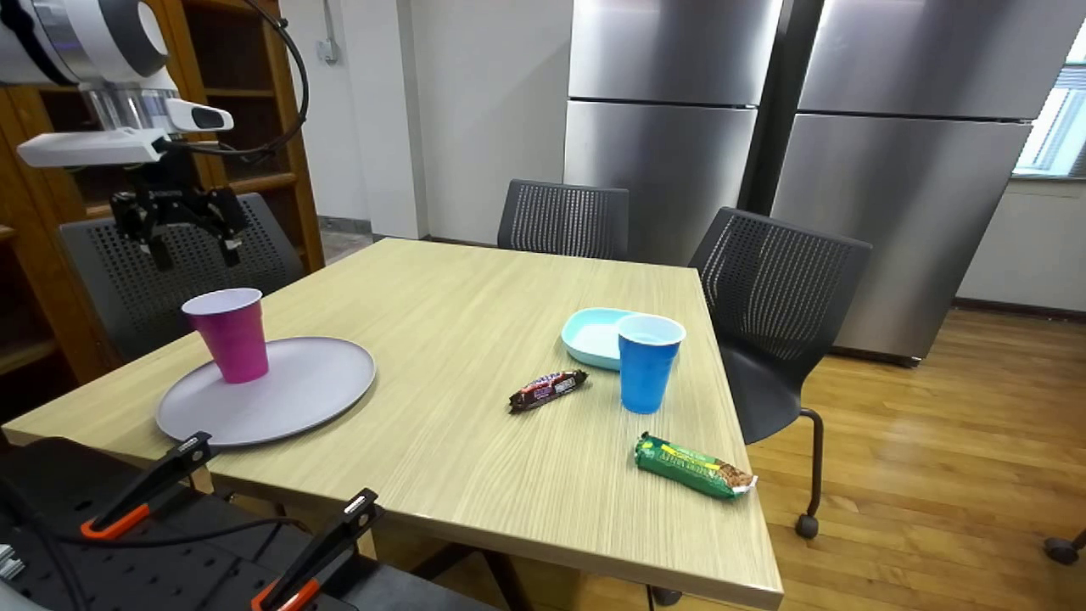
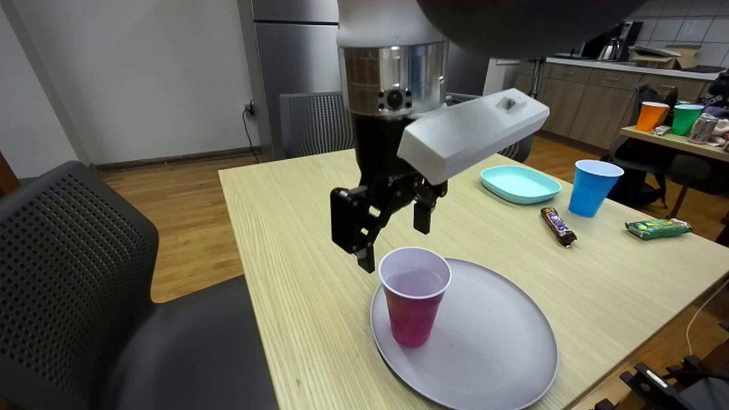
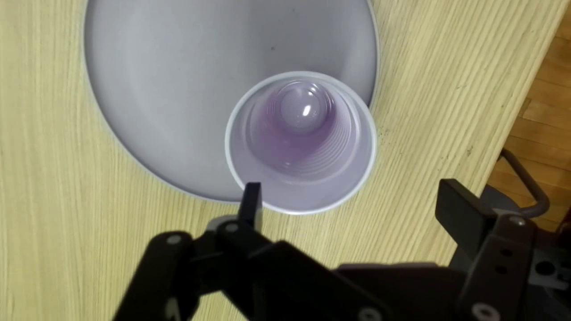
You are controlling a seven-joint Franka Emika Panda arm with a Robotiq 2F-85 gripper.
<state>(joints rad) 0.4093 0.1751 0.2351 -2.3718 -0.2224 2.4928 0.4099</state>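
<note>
My gripper (image 3: 351,196) stands open above the table, its two fingers wide apart and nothing between them. Nearest to it is a magenta cup (image 1: 232,348), pale inside, upright on the left part of a grey-lilac round plate (image 1: 314,390) in an exterior view. From another angle, the gripper (image 2: 394,242) hangs just above and behind the cup's rim (image 2: 414,296). In the wrist view one finger (image 3: 250,203) overlaps the rim of the cup (image 3: 308,191), while the far finger is off to the right over the table. The cup and fingers appear apart.
Farther along the wooden table (image 1: 458,305) are a turquoise dish (image 2: 521,183), a blue cup (image 2: 595,188), a dark-wrapped bar (image 2: 558,226) and a green packet (image 2: 658,228). Black chairs (image 1: 780,288) surround the table. Two orange-handled clamps (image 1: 318,552) sit by its near edge.
</note>
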